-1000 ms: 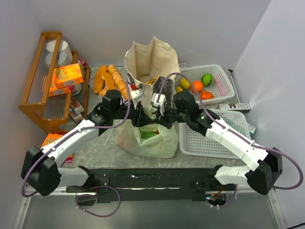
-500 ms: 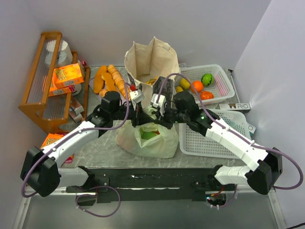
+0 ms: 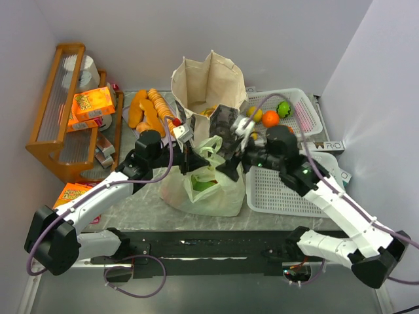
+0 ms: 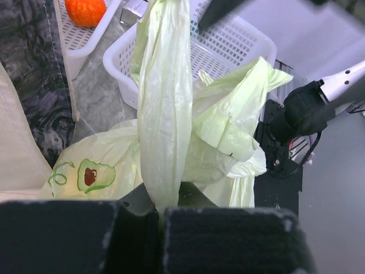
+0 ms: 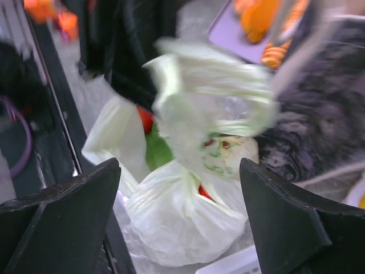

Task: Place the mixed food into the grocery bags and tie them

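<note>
Far left of the pale-green bag (image 3: 213, 190) stands a wooden rack (image 3: 62, 111) with orange boxes (image 3: 91, 103), and bread loaves (image 3: 149, 108) lie on the worktop (image 3: 131, 203) nearer to it. My left claw (image 4: 161, 214) is clamped tight on one loop handle (image 4: 165, 103) at the bag's left side, and the strip stands up loose. The bag sits just in front of the beige tote (image 3: 206, 82), touching it, with green and red food (image 5: 157, 151) showing at its mouth. My right claw (image 5: 178, 165) hangs over the bag's right side, spread wide and gripping nothing. Right of the bag are two white baskets (image 3: 281, 190); the farther one holds an orange fruit (image 3: 270, 118).
</note>
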